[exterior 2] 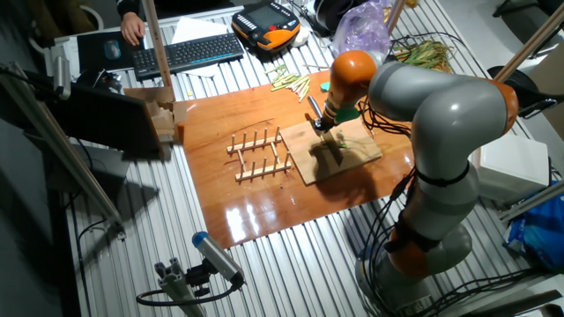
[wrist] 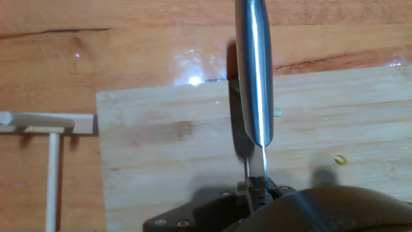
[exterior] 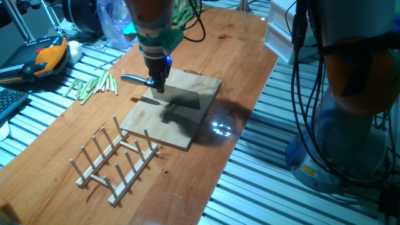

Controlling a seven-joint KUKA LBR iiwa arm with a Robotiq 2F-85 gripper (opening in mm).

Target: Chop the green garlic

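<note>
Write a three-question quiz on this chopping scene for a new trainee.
1. True or false: the tool holds a knife above the wooden cutting board.
2. What lies beside the board, nearer the camera in the fixed view from the front? A) the wooden rack B) a bowl C) a pan
3. Fill in: the bundle of pale-green stalks lies ____ the board.

Key: 1 true; 2 A; 3 off. Only a few small green bits show on the board in the hand view.
</note>
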